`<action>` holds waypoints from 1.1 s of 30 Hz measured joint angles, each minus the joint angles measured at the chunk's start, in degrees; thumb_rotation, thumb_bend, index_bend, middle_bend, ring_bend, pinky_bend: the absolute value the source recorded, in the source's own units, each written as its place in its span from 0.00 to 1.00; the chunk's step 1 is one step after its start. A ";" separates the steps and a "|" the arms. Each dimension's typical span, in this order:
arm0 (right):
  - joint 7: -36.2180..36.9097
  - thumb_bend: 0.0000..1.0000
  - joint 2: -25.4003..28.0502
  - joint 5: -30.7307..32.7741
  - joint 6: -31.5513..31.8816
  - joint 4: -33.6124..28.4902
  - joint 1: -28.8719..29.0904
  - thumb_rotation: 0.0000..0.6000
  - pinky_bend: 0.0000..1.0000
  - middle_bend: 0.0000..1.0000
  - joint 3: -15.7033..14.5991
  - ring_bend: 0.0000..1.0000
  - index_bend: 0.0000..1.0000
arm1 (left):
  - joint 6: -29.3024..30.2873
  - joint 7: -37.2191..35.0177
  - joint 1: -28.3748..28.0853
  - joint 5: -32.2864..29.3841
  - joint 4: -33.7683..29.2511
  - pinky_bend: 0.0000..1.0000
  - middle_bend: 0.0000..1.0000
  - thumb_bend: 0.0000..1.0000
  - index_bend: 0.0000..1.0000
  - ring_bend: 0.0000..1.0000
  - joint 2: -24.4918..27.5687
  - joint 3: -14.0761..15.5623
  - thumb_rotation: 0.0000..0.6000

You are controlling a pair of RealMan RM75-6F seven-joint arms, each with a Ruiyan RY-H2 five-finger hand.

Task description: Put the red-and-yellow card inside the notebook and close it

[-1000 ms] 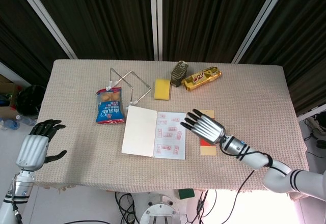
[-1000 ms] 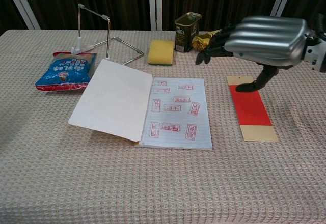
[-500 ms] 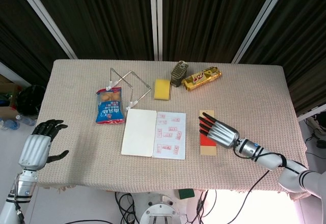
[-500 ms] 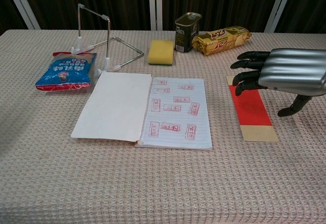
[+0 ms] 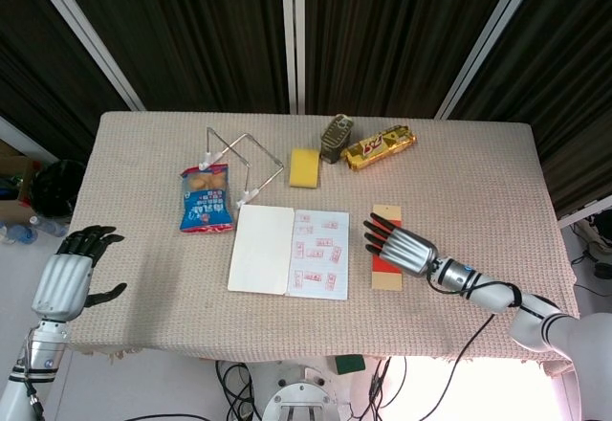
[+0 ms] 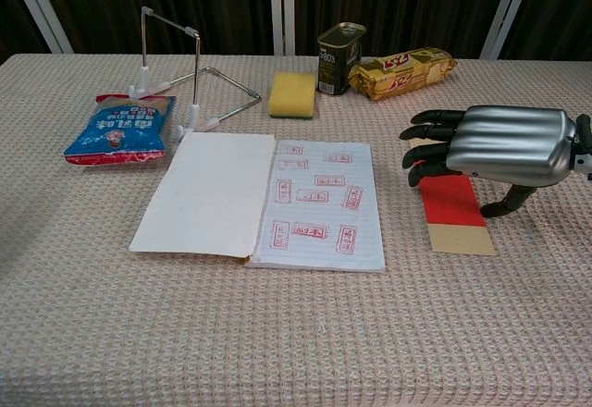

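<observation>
R hand (image 6: 504, 145) now over card (image 6: 455, 205), moved left; grip unclear. L hand (image 5: 69, 276) open, idle

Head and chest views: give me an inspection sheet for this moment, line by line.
Surface: beige woven tablecloth covering the table.
Job's things: open lined notebook with red stamps lying flat; red-and-yellow card right of it, flat on the cloth.
Clutter: blue snack bag, wire stand, yellow sponge, tin can, gold-wrapped bar.
Hands: right hand over the card, contact unclear; left hand off the table, fingers apart.
Cables: black cable along right forearm.
Surroundings: dark curtains.
</observation>
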 measured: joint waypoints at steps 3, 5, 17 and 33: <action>0.19 0.17 -0.11 0.14 -0.62 0.02 0.16 1.00 0.01 0.15 -0.08 0.02 0.27 | -0.08 -0.23 -0.01 0.04 0.24 0.21 0.21 0.04 0.28 0.16 -0.20 0.08 1.00; 0.16 0.18 -0.11 0.29 -1.14 -0.01 0.25 1.00 0.00 0.14 -0.12 0.02 0.27 | -0.11 -0.34 -0.01 0.03 0.45 0.21 0.21 0.04 0.28 0.16 -0.31 0.11 1.00; 0.69 0.25 -0.35 0.79 -1.67 -0.30 0.47 1.00 0.00 0.16 -0.02 0.01 0.35 | 0.01 -0.90 0.07 0.06 0.95 0.21 0.21 0.04 0.28 0.16 -0.42 0.18 1.00; -1.33 0.26 2.51 0.89 3.18 -4.46 -0.86 1.00 0.00 0.17 1.12 0.01 0.39 | 0.21 -0.24 0.03 0.54 0.20 0.21 0.21 0.04 0.28 0.16 -0.06 0.25 1.00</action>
